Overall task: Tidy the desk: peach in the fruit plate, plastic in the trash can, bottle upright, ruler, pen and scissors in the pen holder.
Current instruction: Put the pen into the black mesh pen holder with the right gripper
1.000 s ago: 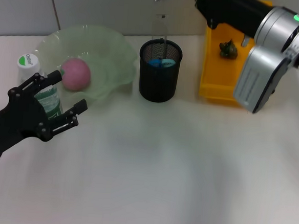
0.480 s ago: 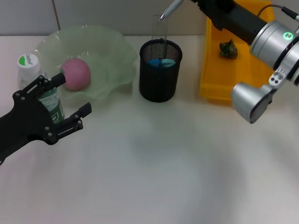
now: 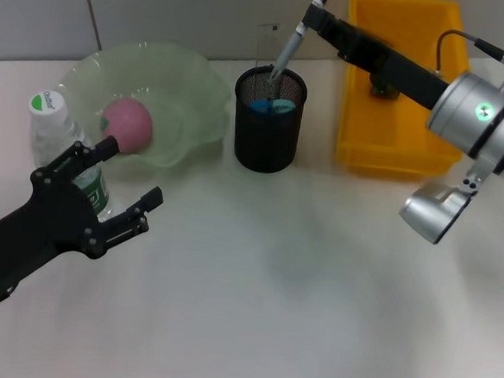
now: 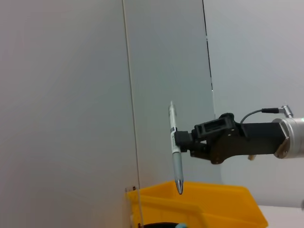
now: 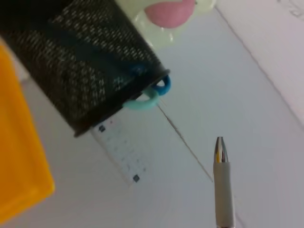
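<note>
Since a moment ago our right arm has swung down and leftward, so the pen [image 3: 287,53] now hangs tip-down just above the rim of the pen holder [image 3: 269,121], where before it was higher and farther back. Our right gripper [image 3: 314,16] has its fingers clamped on the pen's upper part; in the left wrist view the pen [image 4: 175,154] stands nearly upright, with its tip over the yellow bin's [image 4: 209,209] rim. In the right wrist view the pen tip [image 5: 221,156] is still clear of the mesh holder [image 5: 76,61], not yet inside it. The holder stands at the back of the desk [image 3: 296,296], and it already carries the scissors, whose blue handles [image 3: 271,105] show at the mouth, and the clear ruler [image 3: 269,47] rising from the back. The yellow trash can [image 3: 395,121] sits just to the right of the holder with a small dark green lump [image 3: 382,81] inside. To the left, the peach [image 3: 127,125] lies in the pale green fruit plate [image 3: 190,89]. The bottle [image 3: 60,145] stands upright at the plate's left edge. Our left gripper [image 3: 104,200] has slid a little forward and hovers well above the desk just in front of the bottle, fingers spread apart and holding nothing.
</note>
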`<state>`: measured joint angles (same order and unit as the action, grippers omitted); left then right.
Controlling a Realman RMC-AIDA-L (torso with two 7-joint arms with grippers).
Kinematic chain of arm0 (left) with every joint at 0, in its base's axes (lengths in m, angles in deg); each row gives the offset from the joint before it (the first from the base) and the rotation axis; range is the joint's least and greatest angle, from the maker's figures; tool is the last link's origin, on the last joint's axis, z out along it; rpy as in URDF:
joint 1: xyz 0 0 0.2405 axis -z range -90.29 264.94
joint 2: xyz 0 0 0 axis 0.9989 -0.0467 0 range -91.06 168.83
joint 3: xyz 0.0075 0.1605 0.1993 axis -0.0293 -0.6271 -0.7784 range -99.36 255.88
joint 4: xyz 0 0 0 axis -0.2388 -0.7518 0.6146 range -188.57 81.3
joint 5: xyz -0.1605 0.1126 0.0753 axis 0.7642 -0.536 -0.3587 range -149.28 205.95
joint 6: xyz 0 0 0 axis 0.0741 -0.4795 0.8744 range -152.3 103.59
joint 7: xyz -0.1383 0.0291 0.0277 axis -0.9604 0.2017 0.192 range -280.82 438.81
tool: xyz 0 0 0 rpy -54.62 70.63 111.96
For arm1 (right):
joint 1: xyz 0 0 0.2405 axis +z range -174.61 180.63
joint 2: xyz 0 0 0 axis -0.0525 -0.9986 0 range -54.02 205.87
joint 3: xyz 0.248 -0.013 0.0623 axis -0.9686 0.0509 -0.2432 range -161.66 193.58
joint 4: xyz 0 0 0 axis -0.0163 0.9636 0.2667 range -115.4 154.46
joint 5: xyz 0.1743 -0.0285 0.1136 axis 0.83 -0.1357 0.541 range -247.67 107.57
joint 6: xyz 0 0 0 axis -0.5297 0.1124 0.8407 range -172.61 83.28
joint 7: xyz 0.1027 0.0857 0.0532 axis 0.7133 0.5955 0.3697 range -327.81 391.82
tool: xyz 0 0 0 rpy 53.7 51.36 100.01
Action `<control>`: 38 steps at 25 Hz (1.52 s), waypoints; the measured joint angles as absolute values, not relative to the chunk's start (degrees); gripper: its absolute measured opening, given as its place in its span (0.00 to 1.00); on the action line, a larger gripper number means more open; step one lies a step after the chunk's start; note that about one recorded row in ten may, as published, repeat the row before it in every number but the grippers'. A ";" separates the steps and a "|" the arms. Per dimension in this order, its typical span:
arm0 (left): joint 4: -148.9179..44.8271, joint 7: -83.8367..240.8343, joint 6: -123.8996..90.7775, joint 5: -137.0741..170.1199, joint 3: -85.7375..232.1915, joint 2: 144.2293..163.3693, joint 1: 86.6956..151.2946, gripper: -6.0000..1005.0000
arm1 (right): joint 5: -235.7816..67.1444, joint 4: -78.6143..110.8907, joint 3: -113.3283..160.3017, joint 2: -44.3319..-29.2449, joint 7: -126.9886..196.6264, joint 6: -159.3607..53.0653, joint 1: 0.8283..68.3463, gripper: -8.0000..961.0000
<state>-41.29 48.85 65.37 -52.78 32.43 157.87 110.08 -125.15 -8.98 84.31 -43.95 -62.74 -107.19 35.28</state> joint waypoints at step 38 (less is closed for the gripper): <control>-46.17 49.20 69.21 -52.68 32.73 157.98 111.30 0.84 | -120.67 1.19 82.13 -43.67 -84.20 -107.29 40.23 0.13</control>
